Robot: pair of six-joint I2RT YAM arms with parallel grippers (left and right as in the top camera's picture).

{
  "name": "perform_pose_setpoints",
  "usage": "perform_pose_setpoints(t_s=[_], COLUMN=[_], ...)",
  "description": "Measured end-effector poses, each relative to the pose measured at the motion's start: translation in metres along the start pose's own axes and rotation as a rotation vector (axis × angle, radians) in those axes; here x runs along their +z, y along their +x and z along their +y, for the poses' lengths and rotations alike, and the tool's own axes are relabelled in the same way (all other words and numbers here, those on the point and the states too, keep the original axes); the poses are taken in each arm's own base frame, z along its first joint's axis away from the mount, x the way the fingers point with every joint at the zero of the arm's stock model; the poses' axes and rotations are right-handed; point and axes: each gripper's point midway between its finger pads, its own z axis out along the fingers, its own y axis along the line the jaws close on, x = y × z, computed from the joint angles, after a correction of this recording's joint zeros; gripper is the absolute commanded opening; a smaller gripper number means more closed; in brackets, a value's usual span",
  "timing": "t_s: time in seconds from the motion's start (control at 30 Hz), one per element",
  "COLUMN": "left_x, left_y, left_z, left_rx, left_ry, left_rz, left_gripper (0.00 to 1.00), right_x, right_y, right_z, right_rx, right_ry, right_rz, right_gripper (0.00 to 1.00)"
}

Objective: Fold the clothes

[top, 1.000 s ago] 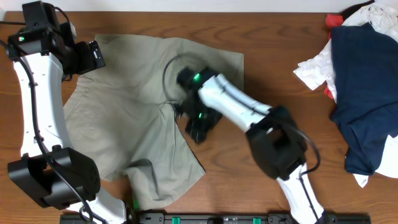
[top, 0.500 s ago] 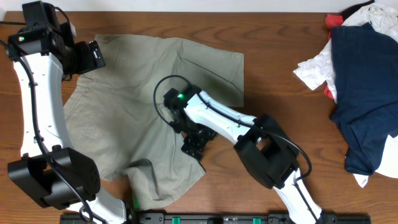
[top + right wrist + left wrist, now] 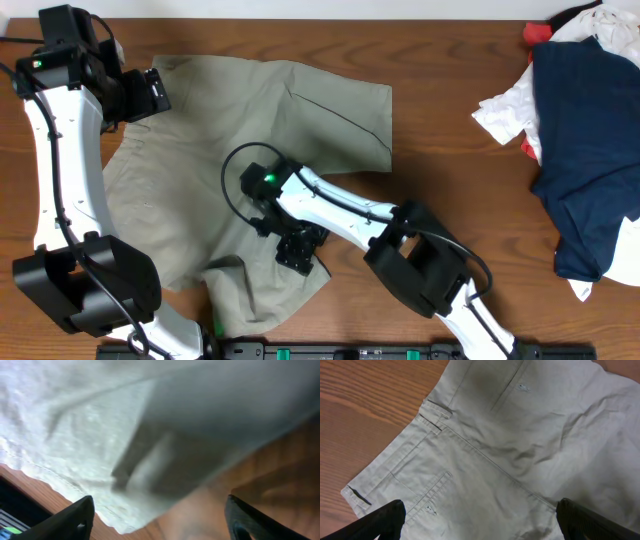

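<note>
Swung right gripper (image 3: 297,248) down-left over khaki shorts (image 3: 200,150) to leg hem (image 3: 280,305), jaws wide, empty, prob. for hem grab. Left gripper (image 3: 152,92) above waistband (image 3: 390,457), jaws wide too.

A navy garment (image 3: 590,150) lies over white cloths (image 3: 503,110) on the table (image 3: 450,60).

Overhead view straight down; 2 wrist views close over shared shorts (image 3: 200,170)

No legible text or markings
</note>
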Motion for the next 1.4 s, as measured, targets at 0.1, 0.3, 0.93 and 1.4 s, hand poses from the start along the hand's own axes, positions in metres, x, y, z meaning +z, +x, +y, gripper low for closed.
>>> perform_pose_setpoints(t_s=[0.1,0.3,0.93,1.4], left_x=[0.0,0.0,0.0,0.0], left_y=[-0.001,-0.001,-0.001,-0.001], left_z=[0.0,0.0,0.0,0.0], left_rx=[0.0,0.0,0.0,0.0], left_ry=[0.0,0.0,0.001,0.001], left_rz=[-0.002,-0.003,-0.005,-0.006], left_gripper=[0.98,0.98,0.98,0.98], right_x=[0.001,0.001,-0.017,-0.032], right_y=[-0.001,-0.001,0.007,0.084], right_z=[0.004,0.005,-0.054,-0.243], right_rx=[-0.022,-0.032,0.222,0.735], right_ry=[0.004,0.01,-0.004,-0.065], right_rz=[0.001,0.003,-0.04,-0.247], right_gripper=[0.48,0.01,0.01,0.01])
